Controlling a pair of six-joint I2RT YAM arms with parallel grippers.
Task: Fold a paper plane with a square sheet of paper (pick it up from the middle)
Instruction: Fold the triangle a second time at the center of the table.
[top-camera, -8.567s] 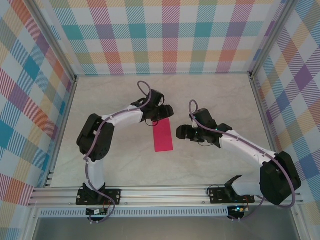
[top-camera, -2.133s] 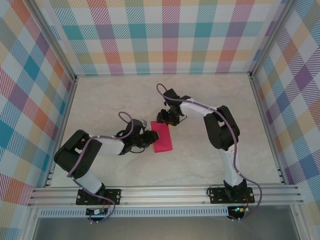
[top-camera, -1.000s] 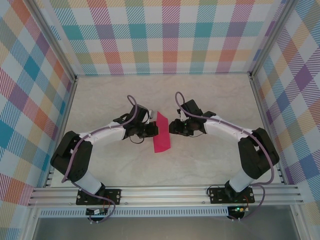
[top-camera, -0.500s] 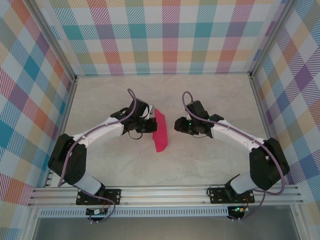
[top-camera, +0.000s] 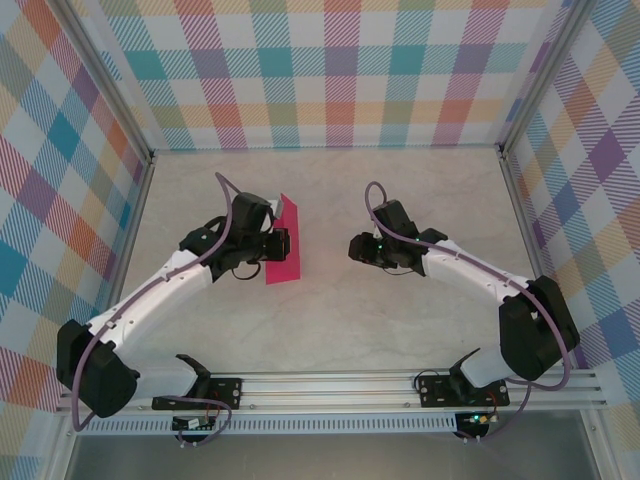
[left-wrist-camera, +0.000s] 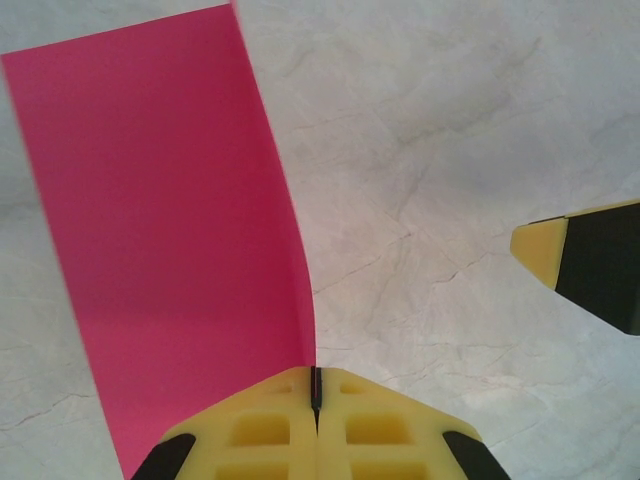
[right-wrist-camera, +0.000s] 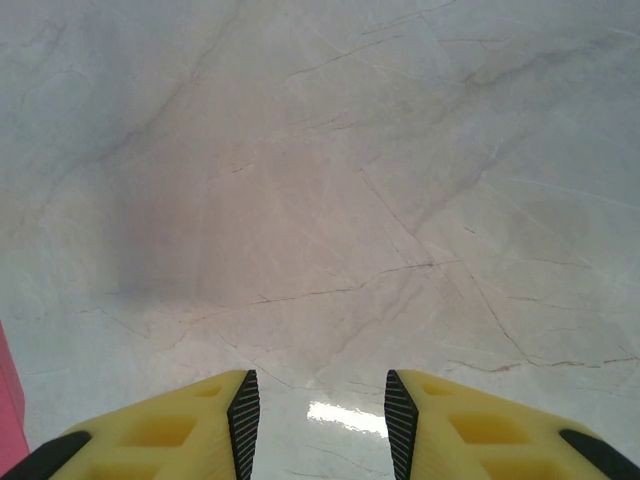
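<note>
From above and behind me, one camera looks down on the whole desk (top-camera: 400, 310). Wrist cameras peer close past my left fingers (left-wrist-camera: 240, 435) and right fingers (right-wrist-camera: 170, 430) onto it; all share the pink paper (top-camera: 281, 245).

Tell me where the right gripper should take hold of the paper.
Probably the bare far end of the paper, coming from the right. The shut left gripper pinches one long edge and holds it raised, so that end is free, and the open right gripper faces it.
</note>
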